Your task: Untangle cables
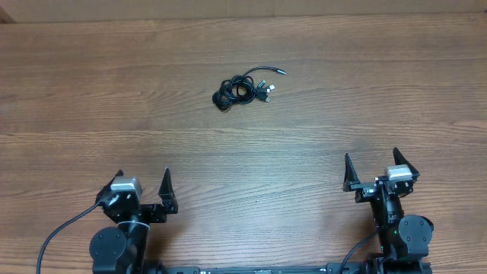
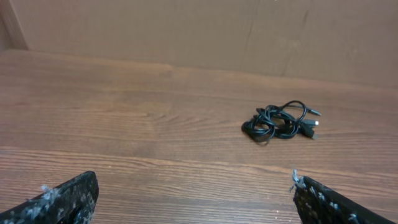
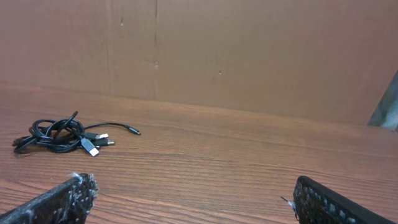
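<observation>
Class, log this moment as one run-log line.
cables: bunched, untouched | left gripper: open, empty | right gripper: open, empty

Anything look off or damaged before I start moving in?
Nothing beyond the job itself: the cables lie in one knotted bunch on the table, plug ends poking out. The left gripper and right gripper stand open, well clear of it.
</observation>
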Controlling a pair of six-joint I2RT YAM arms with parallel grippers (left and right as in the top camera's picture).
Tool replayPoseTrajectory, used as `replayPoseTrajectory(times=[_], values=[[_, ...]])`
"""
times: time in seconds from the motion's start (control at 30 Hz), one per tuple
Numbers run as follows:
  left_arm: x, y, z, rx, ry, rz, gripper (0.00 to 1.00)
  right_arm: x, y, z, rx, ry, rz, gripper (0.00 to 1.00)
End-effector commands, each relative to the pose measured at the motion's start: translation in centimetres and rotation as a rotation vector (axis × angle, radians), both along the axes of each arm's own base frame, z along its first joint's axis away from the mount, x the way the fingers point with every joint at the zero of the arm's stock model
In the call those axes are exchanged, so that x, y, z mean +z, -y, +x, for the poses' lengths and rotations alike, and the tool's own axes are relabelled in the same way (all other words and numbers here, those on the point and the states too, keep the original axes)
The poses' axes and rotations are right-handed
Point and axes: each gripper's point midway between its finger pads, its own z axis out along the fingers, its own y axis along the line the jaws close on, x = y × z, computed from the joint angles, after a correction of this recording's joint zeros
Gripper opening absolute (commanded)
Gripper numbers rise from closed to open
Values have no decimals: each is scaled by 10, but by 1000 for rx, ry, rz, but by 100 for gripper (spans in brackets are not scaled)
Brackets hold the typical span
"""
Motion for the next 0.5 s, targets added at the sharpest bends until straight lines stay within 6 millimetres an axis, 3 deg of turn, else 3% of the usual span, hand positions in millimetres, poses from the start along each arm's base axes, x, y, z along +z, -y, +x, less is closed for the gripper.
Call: replayPoseTrajectory(times=[0.0, 0.47], values=[[8, -1, -1, 5, -28, 11, 99, -4, 2, 1, -10, -5, -1, 100], [7, 7, 26, -43, -362, -8, 100, -4, 2, 1, -10, -5, -1, 100]])
